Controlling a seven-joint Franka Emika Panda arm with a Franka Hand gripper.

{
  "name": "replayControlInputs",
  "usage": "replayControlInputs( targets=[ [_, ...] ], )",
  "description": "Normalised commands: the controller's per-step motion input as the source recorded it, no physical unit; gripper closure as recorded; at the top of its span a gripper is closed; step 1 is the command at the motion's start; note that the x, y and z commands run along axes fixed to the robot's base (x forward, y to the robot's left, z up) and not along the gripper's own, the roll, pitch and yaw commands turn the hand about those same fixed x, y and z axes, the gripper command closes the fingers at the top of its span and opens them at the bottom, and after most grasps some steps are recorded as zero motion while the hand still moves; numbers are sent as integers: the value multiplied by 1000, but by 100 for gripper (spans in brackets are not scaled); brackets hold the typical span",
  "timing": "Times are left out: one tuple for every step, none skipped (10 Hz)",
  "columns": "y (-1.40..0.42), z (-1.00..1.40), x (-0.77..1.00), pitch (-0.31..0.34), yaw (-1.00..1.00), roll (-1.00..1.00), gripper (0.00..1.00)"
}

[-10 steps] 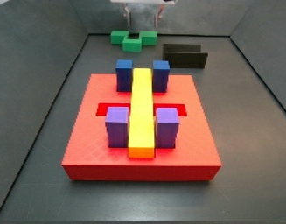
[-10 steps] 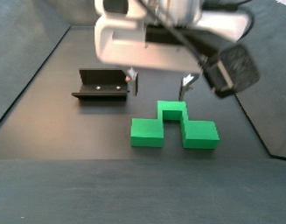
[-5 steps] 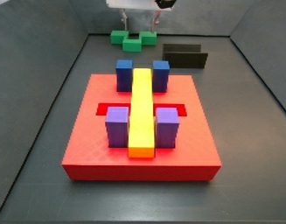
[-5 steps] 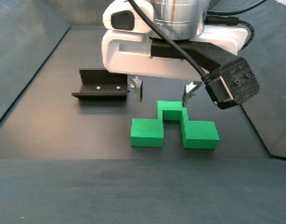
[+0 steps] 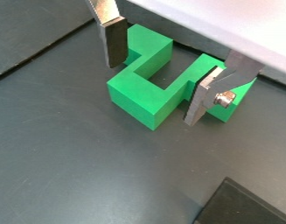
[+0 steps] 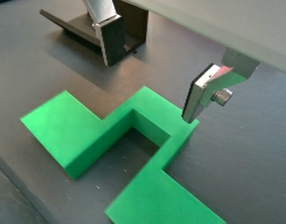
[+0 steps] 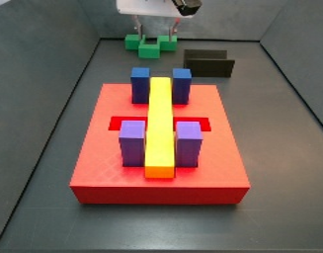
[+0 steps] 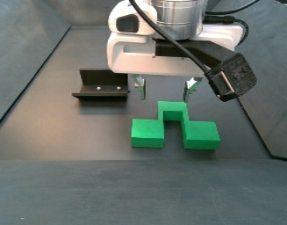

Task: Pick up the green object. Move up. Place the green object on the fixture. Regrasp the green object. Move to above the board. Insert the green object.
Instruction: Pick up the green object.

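The green object (image 8: pixel 173 130) lies flat on the dark floor, its middle offset between two level arms; it also shows far back as the green object (image 7: pixel 150 43). My gripper (image 8: pixel 166 90) hangs open just above it, also shown as the gripper (image 7: pixel 156 30). In both wrist views the fingers (image 5: pixel 110 39) (image 6: pixel 201 94) stand on either side of the green object (image 5: pixel 156 79) (image 6: pixel 110 149), apart from it. The fixture (image 8: pixel 101 85) stands beside the piece, and the fixture (image 6: pixel 66 19) shows behind one finger. The board (image 7: pixel 111 158) is red and lies nearer the camera.
On the board a long yellow bar (image 7: pixel 160 124) runs between two blue blocks (image 7: pixel 140 81) and two purple blocks (image 7: pixel 132 138). The fixture (image 7: pixel 210 62) sits between board and back wall. Dark walls close in the floor on the sides.
The gripper has come down a little and squared up over the green object. The green object, fixture and board have not moved.
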Motion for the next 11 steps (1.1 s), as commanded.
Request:
replayControlInputs(
  targets=[
    [14,-197,-309,0,14,109,0],
    [97,-177,-294,0,0,74,0],
    [114,-111,-271,0,3,56,0],
    [126,-86,-23,0,169,9,0],
    [140,-97,80,0,274,23,0],
    [103,-114,129,0,323,21,0],
    [43,-114,163,0,331,6,0],
    [0,-114,186,0,311,0,0],
    [-37,-160,0,0,169,36,0],
    [-100,-229,-54,0,37,97,0],
    [-146,-240,-129,0,0,154,0]
  ],
)
